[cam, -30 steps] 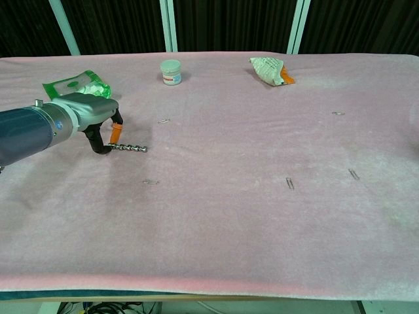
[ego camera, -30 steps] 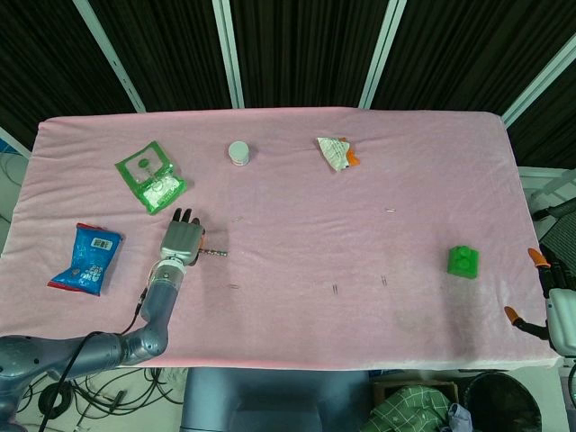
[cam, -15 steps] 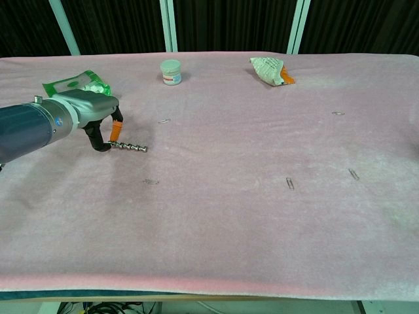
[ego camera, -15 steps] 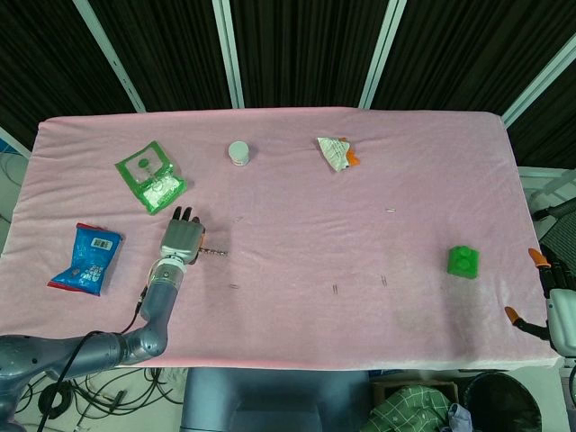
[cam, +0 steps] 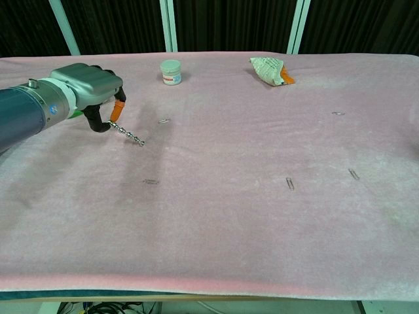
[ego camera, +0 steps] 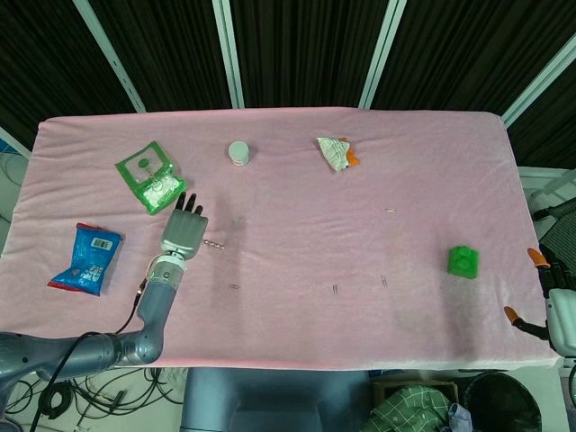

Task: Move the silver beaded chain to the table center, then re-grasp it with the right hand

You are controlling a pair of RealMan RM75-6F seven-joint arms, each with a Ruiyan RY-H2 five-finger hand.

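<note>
My left hand (cam: 88, 88) pinches one end of the silver beaded chain (cam: 128, 134) between an orange fingertip (cam: 116, 112) and the thumb; the other fingers stretch out forward, away from it. The chain hangs slanting down to the right, and its free end looks to touch the pink tablecloth (cam: 249, 216), or sits just above it, I cannot tell which. From the head view the hand (ego camera: 184, 229) is palm down on the left part of the table, chain (ego camera: 213, 243) trailing out to its right, left of the middle. Just behind the hand lies the green pouch (ego camera: 150, 176), mostly hidden by the hand in the chest view. The blue snack bag (ego camera: 86, 257) sits near the left edge, well apart from the chain. A white jar (cam: 171, 71) stands upright toward the back, and a crumpled white-and-orange wrapper (cam: 268, 69) lies further right at the back. A green block (ego camera: 463, 261) sits on the right side. Small paper clips lie scattered: one (cam: 163, 121) just right of the chain, one (cam: 150, 181) in front of it, others far right. My right hand (ego camera: 551, 306) shows only at the head view's right edge, off the table; orange fingertips spread apart, holding nothing.
</note>
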